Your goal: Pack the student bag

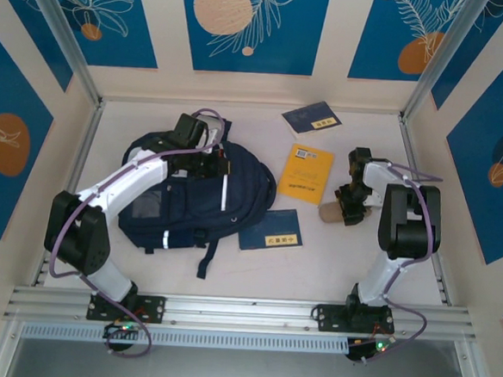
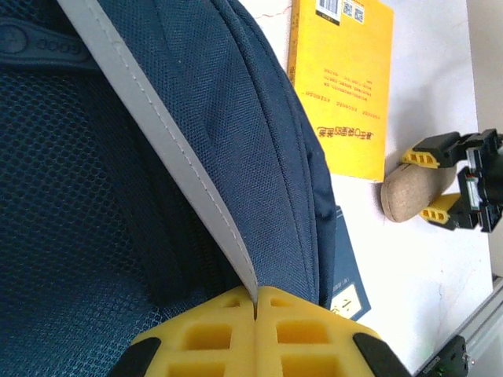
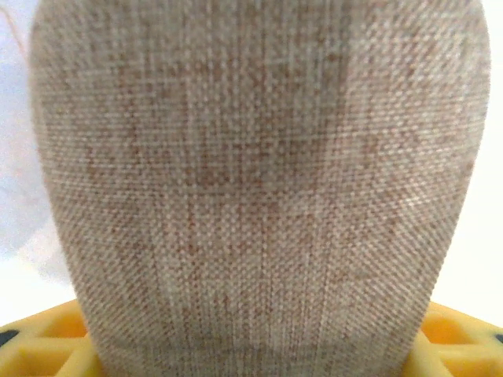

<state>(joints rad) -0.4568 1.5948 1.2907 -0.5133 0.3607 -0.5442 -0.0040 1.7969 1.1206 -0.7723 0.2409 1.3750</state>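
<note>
The student bag (image 1: 181, 205) lies left of centre on the table (image 1: 254, 271); its tab (image 2: 47, 49) partly reads "GOOD". The left hand (image 2: 255, 302) is clenched on the bag's grey stripe (image 2: 157, 133). The right hand (image 2: 434, 184) straddles a beige pouch (image 2: 405, 192), and grips it. The yellow book (image 2: 342, 86) bears Chinese print.

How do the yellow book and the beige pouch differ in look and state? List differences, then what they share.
The yellow book is flat, rectangular and printed; the beige pouch is rounded woven fabric. The yellow book lies untouched; the beige pouch sits between the right hand's fingers. Both rest on the table outside the student bag.
</note>
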